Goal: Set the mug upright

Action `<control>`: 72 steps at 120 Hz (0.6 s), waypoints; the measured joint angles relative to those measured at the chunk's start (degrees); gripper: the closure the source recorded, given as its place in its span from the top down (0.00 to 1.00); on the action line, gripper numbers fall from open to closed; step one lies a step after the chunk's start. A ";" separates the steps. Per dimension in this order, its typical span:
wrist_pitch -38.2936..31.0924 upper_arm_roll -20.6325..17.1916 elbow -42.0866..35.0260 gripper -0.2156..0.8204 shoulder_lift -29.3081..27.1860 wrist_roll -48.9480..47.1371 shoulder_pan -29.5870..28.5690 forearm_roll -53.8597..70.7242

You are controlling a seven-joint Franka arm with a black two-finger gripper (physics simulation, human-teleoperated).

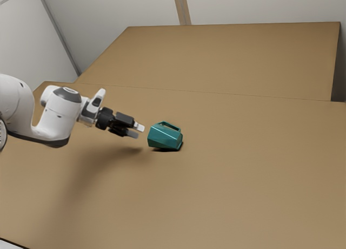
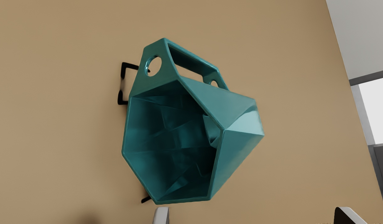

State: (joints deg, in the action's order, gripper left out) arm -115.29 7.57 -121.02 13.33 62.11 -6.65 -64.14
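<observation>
1 gripper (image 1: 137, 131), wide open and empty; 1 mug (image 1: 164, 137), tipped over.
2 fingers (image 2: 161, 216) stand well apart; the mug lies sideways on the table (image 1: 243, 178), mouth toward them.

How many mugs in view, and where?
1. The teal mug lies on its side on the table, just beyond the open end effector, its mouth facing the end effector.

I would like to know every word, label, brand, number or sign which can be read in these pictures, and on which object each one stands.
There is no readable text.
Mug: no letters, label or number on the sides that show.
Arm: no readable brand or number; any fine marking is too small to tell.
Table: no words or signs.
</observation>
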 joint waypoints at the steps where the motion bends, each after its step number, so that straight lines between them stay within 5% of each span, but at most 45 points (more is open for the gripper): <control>1: 0.00 0.00 0.01 0.76 0.07 0.11 0.02 -0.05; 72: -0.19 -0.01 3.21 0.76 4.14 4.89 3.01 -1.89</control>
State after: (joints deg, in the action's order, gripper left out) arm -115.47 7.56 -117.81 17.48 67.00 -3.63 -66.04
